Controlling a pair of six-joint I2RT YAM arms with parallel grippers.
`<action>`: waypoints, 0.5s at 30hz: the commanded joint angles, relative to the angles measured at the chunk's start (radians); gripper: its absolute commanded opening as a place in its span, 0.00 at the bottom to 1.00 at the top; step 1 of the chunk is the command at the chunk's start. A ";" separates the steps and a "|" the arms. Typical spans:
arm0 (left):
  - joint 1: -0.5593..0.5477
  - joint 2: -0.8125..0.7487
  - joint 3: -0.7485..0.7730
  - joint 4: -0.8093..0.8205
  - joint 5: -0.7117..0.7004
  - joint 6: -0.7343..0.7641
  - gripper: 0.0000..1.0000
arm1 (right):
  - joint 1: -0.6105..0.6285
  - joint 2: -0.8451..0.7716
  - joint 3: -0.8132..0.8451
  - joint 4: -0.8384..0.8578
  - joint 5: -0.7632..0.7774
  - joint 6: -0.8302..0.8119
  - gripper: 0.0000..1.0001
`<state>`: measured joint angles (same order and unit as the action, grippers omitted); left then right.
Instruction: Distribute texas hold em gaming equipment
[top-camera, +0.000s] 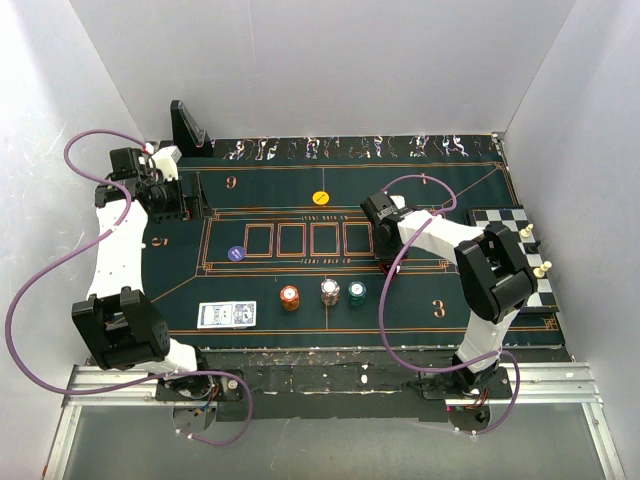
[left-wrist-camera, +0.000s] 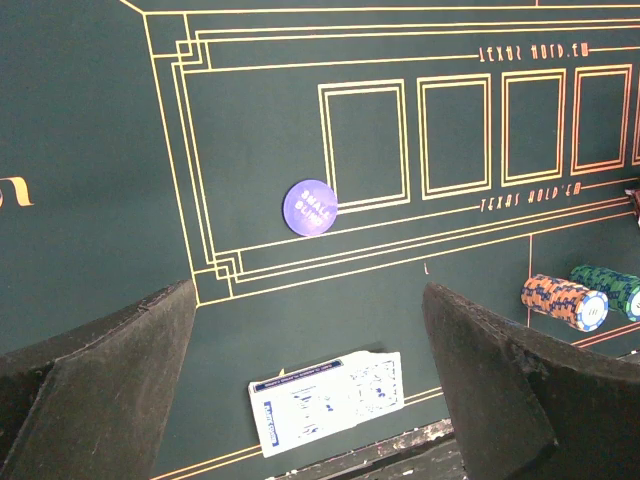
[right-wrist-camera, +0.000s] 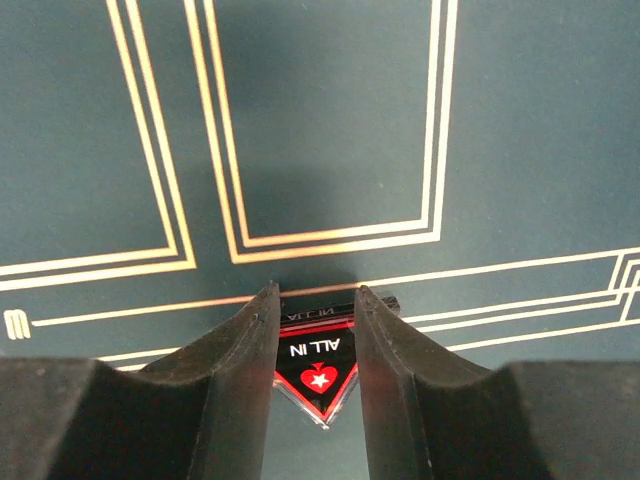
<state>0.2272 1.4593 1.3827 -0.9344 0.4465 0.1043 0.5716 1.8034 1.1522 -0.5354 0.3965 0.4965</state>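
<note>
Here, the left jaws gape wide, empty; the right jaws flank the ALL IN marker (right-wrist-camera: 318, 372) (gripped or not, unclear).

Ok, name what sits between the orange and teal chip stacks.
A white-pink chip stack, in a row with the orange stack and the teal stack; the top view shows it.
</note>
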 joint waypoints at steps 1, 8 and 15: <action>0.004 -0.054 -0.008 0.000 0.034 0.003 0.98 | -0.001 -0.053 -0.046 -0.094 0.030 0.045 0.44; 0.004 -0.068 -0.028 0.000 0.040 0.008 0.98 | 0.074 -0.133 0.183 -0.178 0.001 -0.021 0.60; 0.006 -0.093 -0.047 0.006 0.020 0.006 0.98 | 0.321 -0.069 0.471 -0.258 -0.089 -0.062 0.78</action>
<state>0.2272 1.4288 1.3476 -0.9352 0.4618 0.1043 0.7570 1.7416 1.5116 -0.7357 0.3817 0.4683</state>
